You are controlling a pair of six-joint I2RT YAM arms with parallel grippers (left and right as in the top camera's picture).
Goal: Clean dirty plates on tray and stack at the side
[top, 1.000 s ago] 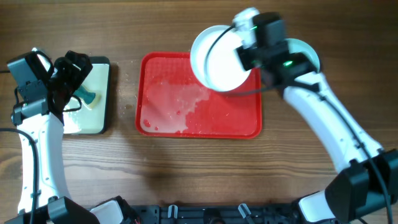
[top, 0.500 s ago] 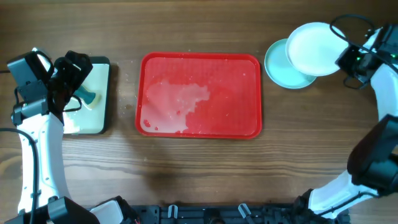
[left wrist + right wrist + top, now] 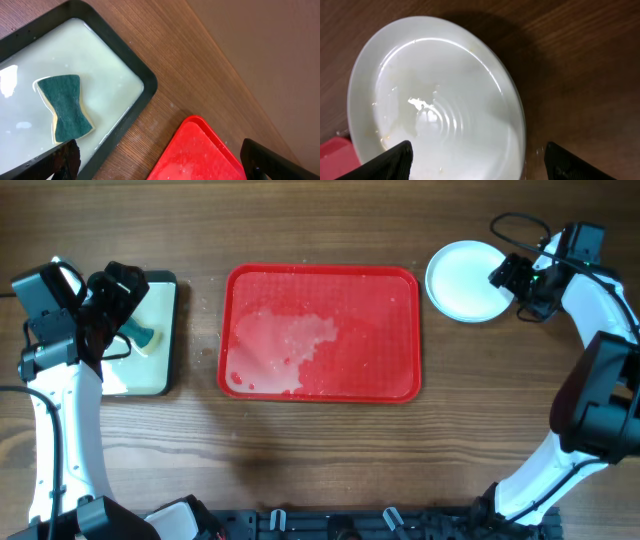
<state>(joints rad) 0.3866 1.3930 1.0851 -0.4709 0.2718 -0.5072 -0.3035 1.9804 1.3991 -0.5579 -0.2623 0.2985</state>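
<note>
The red tray (image 3: pixel 320 380) lies mid-table, wet with a pale soapy smear and holding no plates. To its right a white plate (image 3: pixel 462 278) lies on top of a stack, and a pale aqua rim (image 3: pixel 431 290) peeks out from under it. My right gripper (image 3: pixel 512 286) is at the stack's right edge, open. In the right wrist view its fingers (image 3: pixel 385 162) straddle the white plate (image 3: pixel 435 95), which lies free with water streaks in it. My left gripper (image 3: pixel 112 308) hangs open over the small tray, holding nothing.
A black-rimmed tray (image 3: pixel 160 375) with a white lining stands at the far left, and a green sponge (image 3: pixel 65 107) lies in it. In the left wrist view the red tray's corner (image 3: pixel 200 155) shows beside that tray. Bare wooden table surrounds everything.
My right gripper carried the white plate from above the red tray to the right, set it on the aqua plate and opened. The left arm has not moved.
</note>
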